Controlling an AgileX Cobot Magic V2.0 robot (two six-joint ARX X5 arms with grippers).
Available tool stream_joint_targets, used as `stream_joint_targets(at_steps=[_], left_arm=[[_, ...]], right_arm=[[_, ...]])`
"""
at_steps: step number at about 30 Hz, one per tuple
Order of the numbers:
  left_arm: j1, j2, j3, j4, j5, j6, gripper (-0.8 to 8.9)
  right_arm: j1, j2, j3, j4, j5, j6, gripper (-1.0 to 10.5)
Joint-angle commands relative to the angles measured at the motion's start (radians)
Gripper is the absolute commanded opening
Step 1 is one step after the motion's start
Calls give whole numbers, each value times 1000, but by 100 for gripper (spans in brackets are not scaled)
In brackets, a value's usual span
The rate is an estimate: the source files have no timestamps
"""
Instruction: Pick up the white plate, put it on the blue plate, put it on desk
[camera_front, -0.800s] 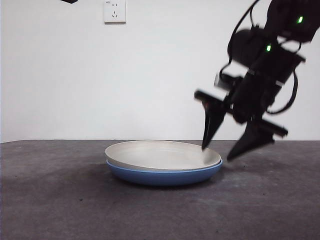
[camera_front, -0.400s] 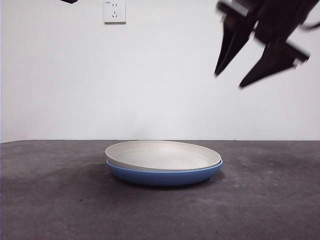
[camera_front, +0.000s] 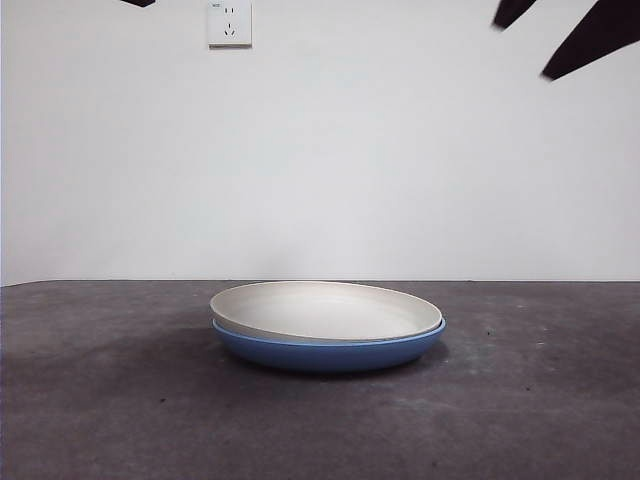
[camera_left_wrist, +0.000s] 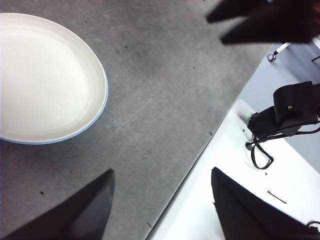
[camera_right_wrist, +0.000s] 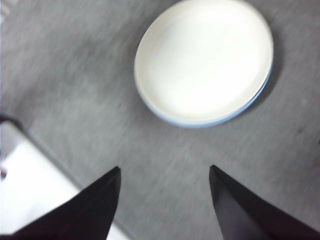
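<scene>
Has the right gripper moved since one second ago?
Yes. The right gripper rose from beside the white plate to the top corner, to about the wall socket's height.

Blue plate (camera_front: 330, 352) mostly hidden beneath white plate (camera_front: 325, 311); right wrist view motion-blurred.

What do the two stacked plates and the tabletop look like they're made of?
The white plate looks like matte ceramic or melamine: cream and smooth, with hardly any shine. The blue plate beneath it seems to be glazed ceramic or hard plastic, since its rim shows a soft sheen. The desk appears to be a matte laminate or stone-look surface, dark grey and lightly speckled. None can be settled by look alone.
</scene>
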Motion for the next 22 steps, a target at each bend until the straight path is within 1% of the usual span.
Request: stream_joint_targets(at_steps=[1, 6, 18, 19, 20, 22], left_arm=[[-5, 6, 11, 7, 4, 11, 312], [-5, 6, 11, 8, 4, 11, 312], [-5, 6, 11, 7, 4, 11, 306], [-5, 6, 11, 7, 4, 12, 289], [-5, 6, 11, 7, 4, 12, 248], [-5, 6, 11, 8, 4, 12, 118]], right_arm=[[24, -30, 18, -42, -5, -38, 281], [48, -77, 17, -62, -5, -42, 281], [48, -80, 17, -63, -4, -42, 280], [48, -80, 17, -63, -5, -42, 264], [48, -80, 17, -63, -5, -42, 235], [48, -80, 17, -63, -4, -42, 104]])
